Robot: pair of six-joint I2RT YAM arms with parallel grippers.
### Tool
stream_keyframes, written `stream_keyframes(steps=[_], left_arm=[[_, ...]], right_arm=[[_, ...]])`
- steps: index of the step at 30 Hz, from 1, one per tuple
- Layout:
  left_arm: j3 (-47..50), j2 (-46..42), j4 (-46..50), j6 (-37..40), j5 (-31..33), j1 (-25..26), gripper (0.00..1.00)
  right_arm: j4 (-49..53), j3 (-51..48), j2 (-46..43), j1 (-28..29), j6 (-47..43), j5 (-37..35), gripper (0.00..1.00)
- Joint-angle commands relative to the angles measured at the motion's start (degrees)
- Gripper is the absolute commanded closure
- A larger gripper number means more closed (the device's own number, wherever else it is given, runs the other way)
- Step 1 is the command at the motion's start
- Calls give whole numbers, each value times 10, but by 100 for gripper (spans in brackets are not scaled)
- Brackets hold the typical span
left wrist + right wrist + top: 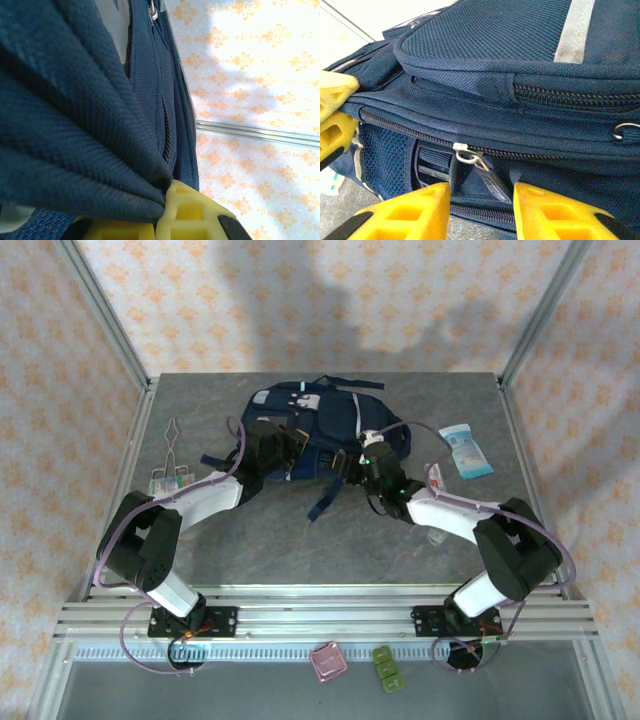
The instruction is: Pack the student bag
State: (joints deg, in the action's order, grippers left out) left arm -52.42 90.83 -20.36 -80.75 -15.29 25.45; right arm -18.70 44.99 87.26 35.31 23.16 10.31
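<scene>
Left gripper jaws pinched tight on student bag fabric. Right gripper jaws spread, straddling zipper pull, gripping nothing.

No legible text. Blue-and-white packet at 3 o'clock of student bag: perhaps printed, too small to read.

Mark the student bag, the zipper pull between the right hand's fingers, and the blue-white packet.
student bag (338, 422): top external view, navy fabric mid-body.
zipper pull (487, 179): right wrist view, dark hanging tab.
blue-white packet (467, 451): top external view, packet's middle.
</scene>
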Motion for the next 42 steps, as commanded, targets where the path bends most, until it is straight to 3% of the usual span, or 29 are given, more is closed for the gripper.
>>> stream_keyframes(steps=[1, 6, 20, 25, 26, 31, 35, 42], left_arm=[[-9, -37, -85, -2, -18, -2, 100], [-13, -37, -86, -3, -18, -1, 100], [-10, -34, -94, -7, -26, 7, 100], [-5, -33, -99, -8, -27, 6, 100], [-5, -33, -99, -7, -27, 6, 100], [7, -42, -90, 7, -13, -5, 100], [18, -55, -66, 35, 4, -15, 100], [30, -64, -36, 75, 14, -24, 100]], right_arm=[[0, 15, 18, -4, -15, -43, 63], [25, 32, 38, -4, -23, -102, 62], [-63, 81, 82, -4, -57, -52, 64], [-59, 85, 87, -4, -52, -74, 98], [-55, 84, 86, -5, -51, -77, 100], [-9, 54, 47, -13, -40, -70, 100], [76, 33, 11, -33, -50, -45, 100], [204, 33, 4, -78, -80, -62, 100]])
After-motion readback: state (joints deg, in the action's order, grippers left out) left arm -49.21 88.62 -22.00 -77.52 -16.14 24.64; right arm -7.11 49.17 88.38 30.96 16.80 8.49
